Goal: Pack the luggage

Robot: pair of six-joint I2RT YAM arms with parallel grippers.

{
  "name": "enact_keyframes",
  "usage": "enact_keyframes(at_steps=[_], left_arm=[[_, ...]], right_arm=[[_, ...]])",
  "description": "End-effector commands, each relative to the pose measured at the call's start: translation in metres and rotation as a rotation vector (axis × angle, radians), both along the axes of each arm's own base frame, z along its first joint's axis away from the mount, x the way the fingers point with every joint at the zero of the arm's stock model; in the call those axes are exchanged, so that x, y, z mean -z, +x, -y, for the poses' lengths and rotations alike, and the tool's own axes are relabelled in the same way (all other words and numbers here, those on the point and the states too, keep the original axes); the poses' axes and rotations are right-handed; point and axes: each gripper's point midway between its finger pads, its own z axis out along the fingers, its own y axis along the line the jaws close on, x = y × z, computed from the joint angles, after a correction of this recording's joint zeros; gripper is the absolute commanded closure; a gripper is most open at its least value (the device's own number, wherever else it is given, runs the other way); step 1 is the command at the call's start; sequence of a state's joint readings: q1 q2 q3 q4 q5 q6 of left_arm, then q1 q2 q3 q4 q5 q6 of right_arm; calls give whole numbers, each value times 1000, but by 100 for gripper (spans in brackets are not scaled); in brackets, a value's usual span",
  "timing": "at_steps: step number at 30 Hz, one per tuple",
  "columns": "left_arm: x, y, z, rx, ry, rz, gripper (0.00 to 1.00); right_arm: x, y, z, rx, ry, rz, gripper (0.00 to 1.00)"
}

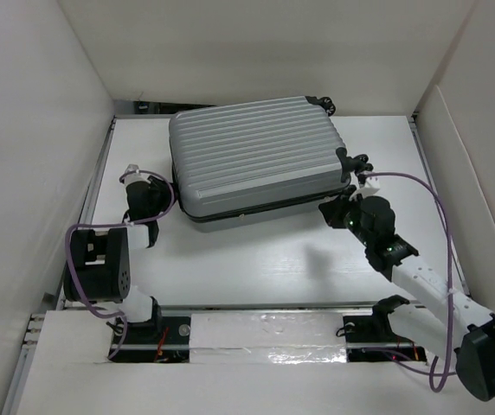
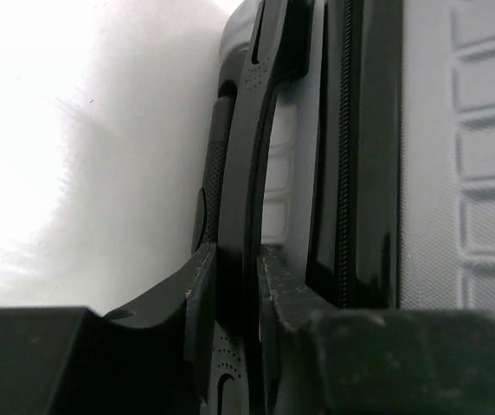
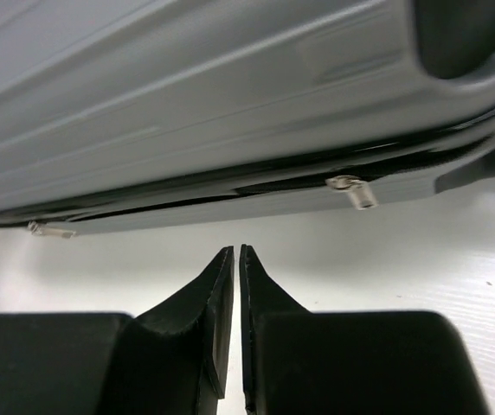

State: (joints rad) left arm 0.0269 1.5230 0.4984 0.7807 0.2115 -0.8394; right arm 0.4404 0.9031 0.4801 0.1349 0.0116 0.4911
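The luggage is a silver-grey ribbed hard-shell suitcase, lying flat and closed on the white table. My left gripper is at its left side, shut on the black side handle; in the left wrist view the fingers clamp the handle bar, next to the shell. My right gripper is shut and empty near the suitcase's front right corner. In the right wrist view it sits well above the table, a little short of the zip seam, with two silver zip pulls ahead.
Black spinner wheels stick out at the suitcase's right side and another pair at the back right corner. White walls enclose the table on the left, back and right. A metal rail runs along the left edge.
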Motion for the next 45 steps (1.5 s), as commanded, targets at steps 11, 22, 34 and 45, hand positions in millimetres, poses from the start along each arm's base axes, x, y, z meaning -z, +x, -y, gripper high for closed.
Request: enact_keyframes(at_steps=[11, 22, 34, 45], left_arm=[[-7, -70, 27, 68, 25, 85, 100], [7, -131, 51, 208, -20, 90, 100], [-14, -144, 64, 307, -14, 185, 100], [-11, -139, 69, 353, 11, 196, 100]], right_arm=[[-46, 81, -3, 16, 31, 77, 84], [-82, 138, -19, -50, -22, 104, 73], [-9, -61, -89, -460, 78, 97, 100], [-3, -57, -129, -443, 3, 227, 53]])
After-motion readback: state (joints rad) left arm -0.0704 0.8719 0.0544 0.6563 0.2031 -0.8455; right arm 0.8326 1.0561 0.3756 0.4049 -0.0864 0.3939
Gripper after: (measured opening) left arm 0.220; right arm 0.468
